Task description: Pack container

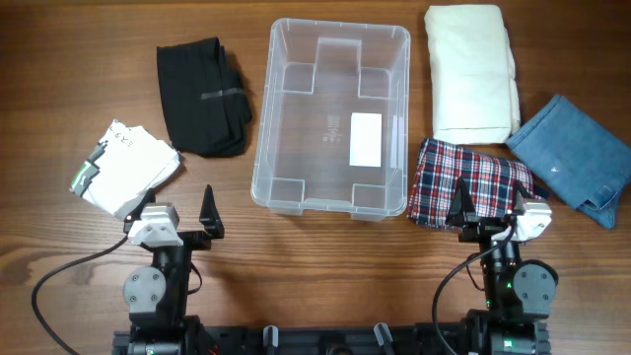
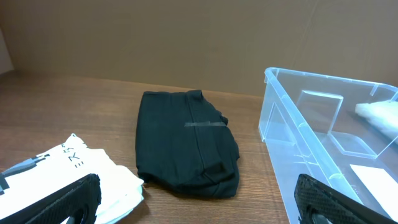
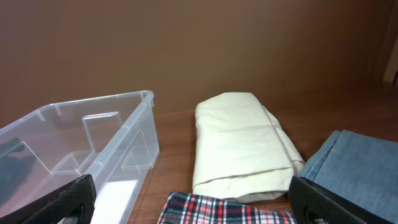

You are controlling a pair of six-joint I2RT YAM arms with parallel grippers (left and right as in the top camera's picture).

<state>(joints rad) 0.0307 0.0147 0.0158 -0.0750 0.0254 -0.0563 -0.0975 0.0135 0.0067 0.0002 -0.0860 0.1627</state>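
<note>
The clear plastic container [image 1: 286, 118] stands empty at the table's middle, a white label on its base; it also shows in the left wrist view [image 2: 292, 137] and the right wrist view [image 3: 118, 143]. Folded garments lie around it: black [image 1: 202, 94], white printed [image 1: 123, 168], cream [image 1: 471, 74], plaid [image 1: 463, 177], blue denim [image 1: 577, 158]. My left gripper [image 1: 182, 212] is open and empty near the front edge, beside the white printed garment. My right gripper [image 1: 488, 212] is open and empty, at the plaid garment's near edge.
The black garment [image 2: 186, 140] and white printed garment [image 2: 68, 174] lie ahead of the left gripper [image 2: 199, 205]. The cream garment [image 3: 239, 143], plaid [image 3: 230, 211] and denim [image 3: 354, 168] lie ahead of the right gripper [image 3: 193, 205]. A brown wall stands behind.
</note>
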